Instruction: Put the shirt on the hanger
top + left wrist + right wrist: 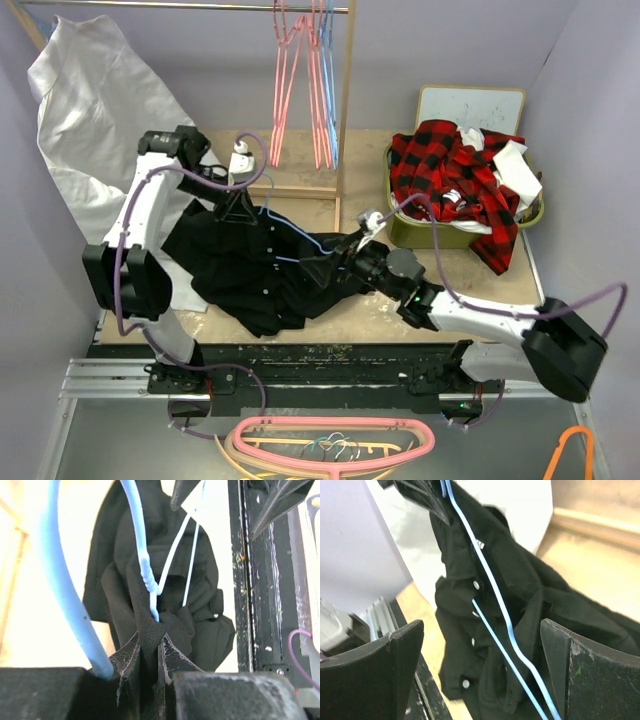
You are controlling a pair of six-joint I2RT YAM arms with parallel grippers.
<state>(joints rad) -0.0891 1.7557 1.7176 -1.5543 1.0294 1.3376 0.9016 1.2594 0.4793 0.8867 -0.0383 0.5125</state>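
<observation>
Lying left of the basket, the shirt carries the hanger, its long axis pointing from neck toward the basket. The left gripper pinches shirt fabric; the right gripper stands wide open.

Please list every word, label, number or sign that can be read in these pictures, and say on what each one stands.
No text can be read in any view.
White board behind the green basket: faint specks only, too blurred to read.
Black shirt and blue hanger: no label or print shows.
</observation>
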